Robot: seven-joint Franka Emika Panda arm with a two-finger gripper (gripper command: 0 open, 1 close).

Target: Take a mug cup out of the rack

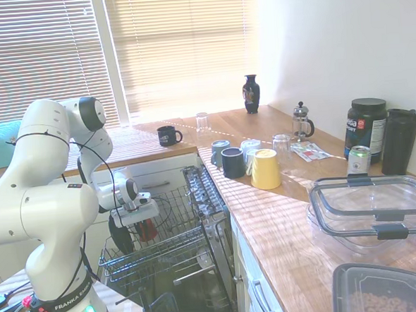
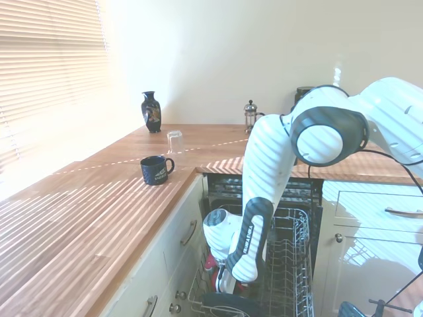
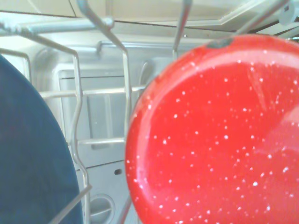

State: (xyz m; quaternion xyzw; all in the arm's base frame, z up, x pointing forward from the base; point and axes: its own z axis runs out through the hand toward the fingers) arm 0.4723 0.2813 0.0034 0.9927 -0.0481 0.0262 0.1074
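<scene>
The white Franka arm reaches down into the large silvery-grey wire dishwasher rack (image 1: 168,247), which is pulled out of the open dishwasher below the wooden tabletop (image 1: 282,215). Its jaws (image 1: 138,227) sit low inside the rack, right at the small glossy red mug (image 1: 147,230); only a sliver of red shows beside the wrist in the first exterior view, and a little red shows at the arm's lower end in the second exterior view (image 2: 211,261). Whether the jaws are apart or closed on the mug cannot be told, since the wrist and the wires hide the fingers in both outside views.

In the wrist view the red mug (image 3: 219,135) fills most of the picture, speckled with fine white dots, with the rack's upright wire tines (image 3: 124,93) just beside it. A dark blue rounded dish (image 3: 32,154) stands in the rack on the far side of those tines from the mug; the same dark round shape (image 1: 121,235) shows next to the wrist in the first exterior view.

Up on the tabletop, well apart from the rack, stand a black mug with white print (image 1: 168,136), a clear upturned glass (image 1: 202,121), a dark blue vase (image 1: 251,94), a yellow cup (image 1: 266,169) and a dark navy cup (image 1: 232,162).
</scene>
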